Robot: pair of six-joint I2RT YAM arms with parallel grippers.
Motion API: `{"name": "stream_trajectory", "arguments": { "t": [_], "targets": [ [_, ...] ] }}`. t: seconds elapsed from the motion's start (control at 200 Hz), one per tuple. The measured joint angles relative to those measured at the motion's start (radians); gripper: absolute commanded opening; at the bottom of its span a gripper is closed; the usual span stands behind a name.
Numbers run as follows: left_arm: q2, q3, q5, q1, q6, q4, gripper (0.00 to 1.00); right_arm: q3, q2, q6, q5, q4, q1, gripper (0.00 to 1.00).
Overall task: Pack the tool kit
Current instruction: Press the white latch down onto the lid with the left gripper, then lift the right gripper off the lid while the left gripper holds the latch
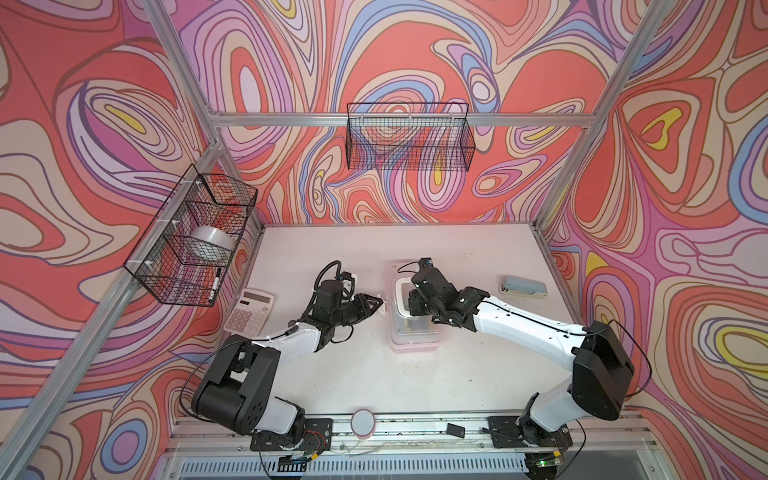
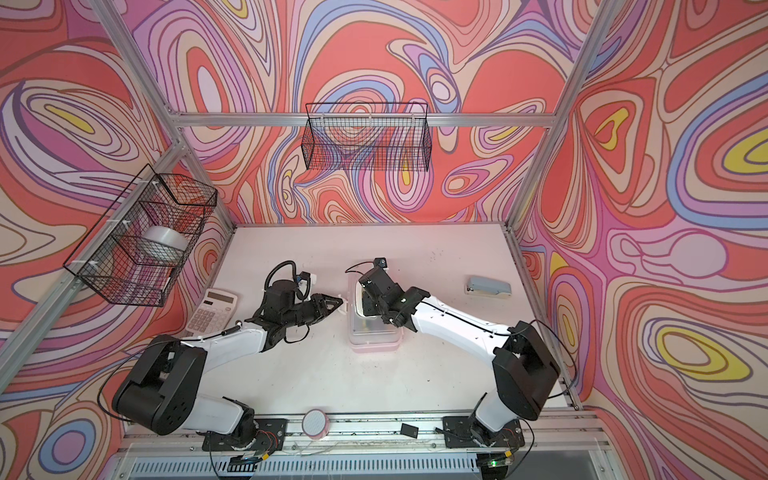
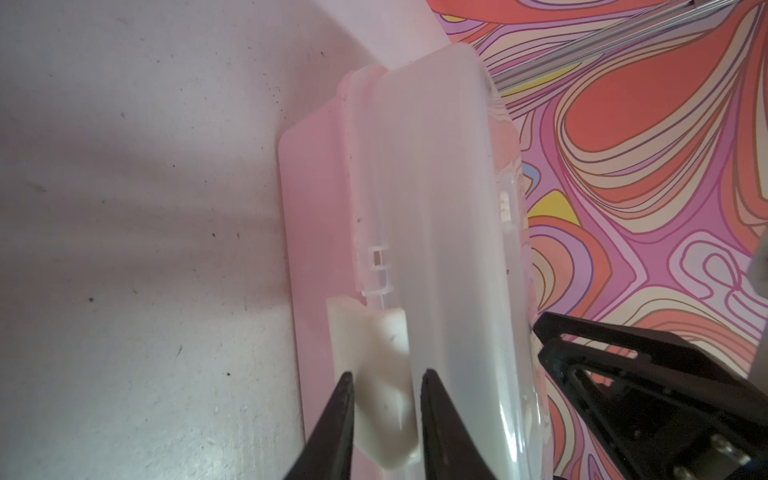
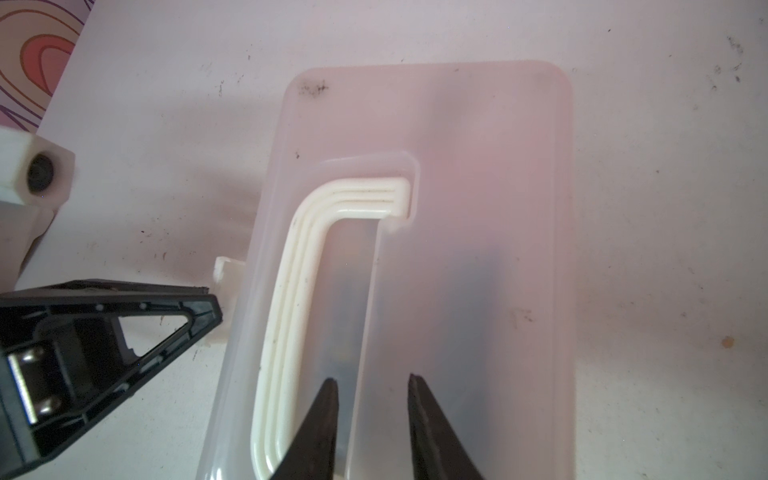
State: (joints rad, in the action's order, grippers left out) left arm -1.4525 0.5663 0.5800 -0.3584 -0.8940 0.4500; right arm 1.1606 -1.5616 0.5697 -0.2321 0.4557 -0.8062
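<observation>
While tool case sits lid-down at mid-table, entry reads: left gripper, jaws narrow, bracketing white side latch; a firm pinch cannot be told. Right gripper, jaws parted, empty, over lid beside handle. Advice: 1 arm steadies lid downward, the other presses latch square until seated; avoid sideways drag.

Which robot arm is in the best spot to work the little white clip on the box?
Left. The left end effector has the clip between its tips at the box's side. The right end effector hovers over the lid by the handle, away from the clip.
</observation>
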Motion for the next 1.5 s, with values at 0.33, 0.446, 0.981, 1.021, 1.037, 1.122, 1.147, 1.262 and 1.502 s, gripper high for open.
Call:
{"name": "stream_trajectory", "arguments": {
  "t": [0.33,0.446,0.981,1.021,1.037,1.122,1.147,1.262,1.502],
  "targets": [
    [0.010,0.000,0.000,0.000,-0.001,0.001,0.30,0.000,0.000,0.000,0.000,0.000,0.000,0.30],
    [0.023,0.000,0.000,0.000,-0.001,0.001,0.30,0.000,0.000,0.000,0.000,0.000,0.000,0.30],
    [0.005,-0.001,0.008,-0.012,-0.001,0.019,0.22,-0.002,0.000,0.000,-0.008,-0.002,0.000,0.30],
    [-0.002,-0.002,0.008,-0.015,-0.001,0.024,0.21,-0.002,0.000,0.000,-0.009,-0.003,0.000,0.30],
    [-0.004,-0.002,0.008,-0.015,-0.002,0.026,0.21,-0.002,0.000,0.000,-0.010,-0.003,0.000,0.30],
    [-0.019,-0.002,0.014,-0.016,-0.002,0.040,0.20,-0.003,0.000,0.000,-0.012,-0.003,0.000,0.30],
    [-0.023,-0.002,0.016,-0.017,-0.003,0.045,0.20,-0.003,-0.001,0.000,-0.013,-0.004,0.000,0.30],
    [-0.042,-0.002,0.020,-0.022,-0.009,0.061,0.20,-0.003,-0.003,0.000,-0.017,-0.007,0.000,0.30],
    [-0.076,-0.002,0.013,-0.021,-0.013,0.102,0.19,-0.003,-0.009,-0.003,-0.030,-0.016,0.000,0.30]
  ]
}}
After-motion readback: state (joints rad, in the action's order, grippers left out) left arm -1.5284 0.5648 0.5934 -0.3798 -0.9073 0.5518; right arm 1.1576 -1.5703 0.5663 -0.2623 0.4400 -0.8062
